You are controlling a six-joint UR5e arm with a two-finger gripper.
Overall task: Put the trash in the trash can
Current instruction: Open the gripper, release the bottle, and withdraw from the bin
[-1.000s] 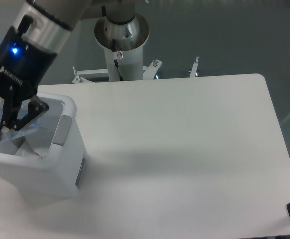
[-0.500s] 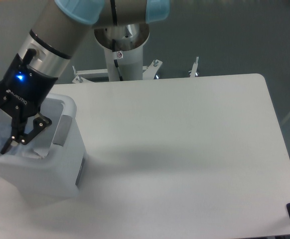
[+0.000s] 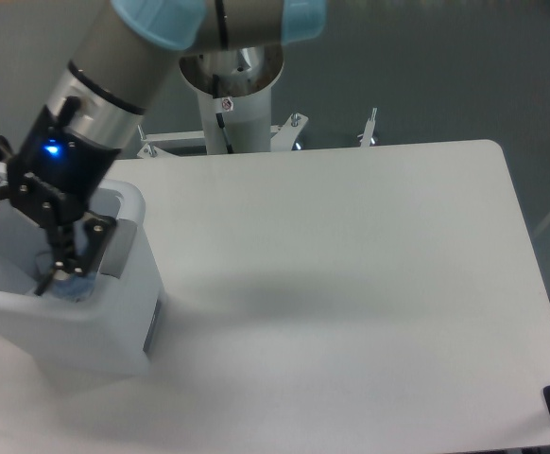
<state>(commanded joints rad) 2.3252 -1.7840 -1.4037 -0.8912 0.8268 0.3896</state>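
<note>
Gripper [image 3: 43, 260] lower and farther right than half a second ago, now reaching down into the open top of the trash can [image 3: 114, 322] at the left end of the white table [image 3: 351, 284]. The crinkled clear plastic seen at the far left edge a moment earlier is gone from there. Only a small bluish-clear bit of the trash [image 3: 72, 284] shows, inside the bin against its near wall, just beside the right fingertip [image 3: 67, 276]; which item it is cannot be told. The black fingers are spread apart, the left one close to the bin's left edge, the right one beside the grey panel [image 3: 119, 248] at the rim. The bin is white and boxy with rounded corners. A blue light glows on the gripper body.
</note>
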